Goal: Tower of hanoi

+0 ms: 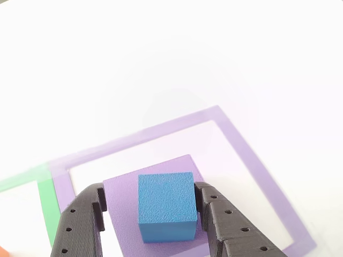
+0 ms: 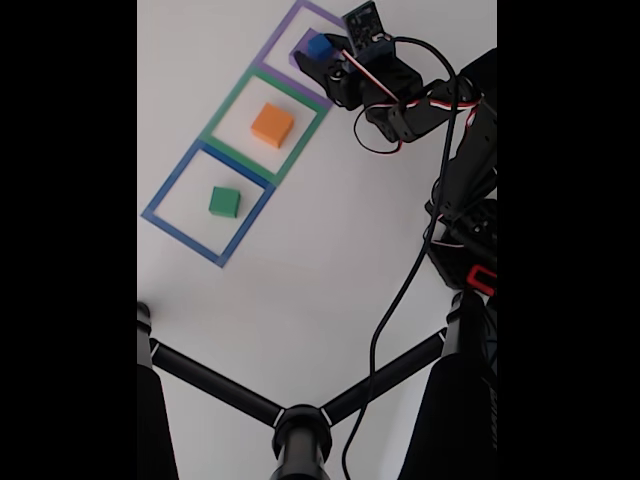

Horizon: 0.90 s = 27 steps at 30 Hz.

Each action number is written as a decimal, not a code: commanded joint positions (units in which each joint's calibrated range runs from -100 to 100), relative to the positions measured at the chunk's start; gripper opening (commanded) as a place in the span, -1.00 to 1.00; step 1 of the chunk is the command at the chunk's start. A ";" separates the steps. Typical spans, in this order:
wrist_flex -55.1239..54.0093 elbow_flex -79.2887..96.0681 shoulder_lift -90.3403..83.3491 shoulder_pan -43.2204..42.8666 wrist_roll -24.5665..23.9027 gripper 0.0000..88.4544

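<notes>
A blue cube (image 1: 166, 206) sits on top of the purple slab (image 1: 120, 187), inside the purple square outline (image 1: 252, 160). My gripper (image 1: 151, 188) straddles the cube. Its right finger (image 1: 214, 214) is at the cube's side, while a gap of purple shows between the cube and the left finger (image 1: 86, 219), so the gripper is open. The fixed view has the gripper (image 2: 318, 57) over the blue cube (image 2: 318, 46) at the top. There, the orange block (image 2: 272, 125) lies in the green outline (image 2: 225, 115) and the green block (image 2: 224, 202) in the blue outline (image 2: 170, 195).
The arm's body and cables (image 2: 465, 170) run down the right side of the white table. Black tripod-like bars (image 2: 290, 420) cross the bottom of the fixed view. White table surface (image 2: 330, 250) lies open between the outlines and the bars.
</notes>
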 commanded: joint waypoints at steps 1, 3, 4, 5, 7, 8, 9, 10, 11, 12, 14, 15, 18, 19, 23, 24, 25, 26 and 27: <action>4.88 0.20 -8.69 -0.18 0.00 -0.60; 10.22 0.11 -13.85 -0.37 0.00 -0.59; 13.22 -0.25 -16.28 -0.56 0.00 -0.59; 17.18 -0.71 -19.34 -0.56 0.00 -0.59; 25.44 -1.71 -25.48 -0.47 0.00 -0.59; 29.98 -2.25 -28.71 -0.37 0.00 -0.59; 35.08 -2.89 -32.18 -0.18 0.00 -0.60; 39.85 -3.80 -35.33 -0.08 0.00 -0.61; 45.60 -4.98 -38.56 -0.08 0.00 -0.62; 50.62 -6.34 -41.39 -0.18 0.00 -0.63; 61.88 -10.25 -46.47 -0.85 0.00 -0.67; 67.71 -12.80 -48.41 -1.33 0.00 -0.71; 84.71 -22.34 -52.21 -3.73 0.00 -0.89; 88.76 -25.07 -52.93 -4.59 0.00 -0.94; 105.20 -37.34 -54.14 -8.14 0.00 -1.00; 109.25 -40.71 -54.14 -9.10 0.00 -1.00; 112.97 -43.71 -54.14 -10.05 0.00 -1.00; 116.62 -46.89 -54.14 -11.11 0.00 -1.00; 119.69 -49.61 -54.14 -12.26 0.00 -1.00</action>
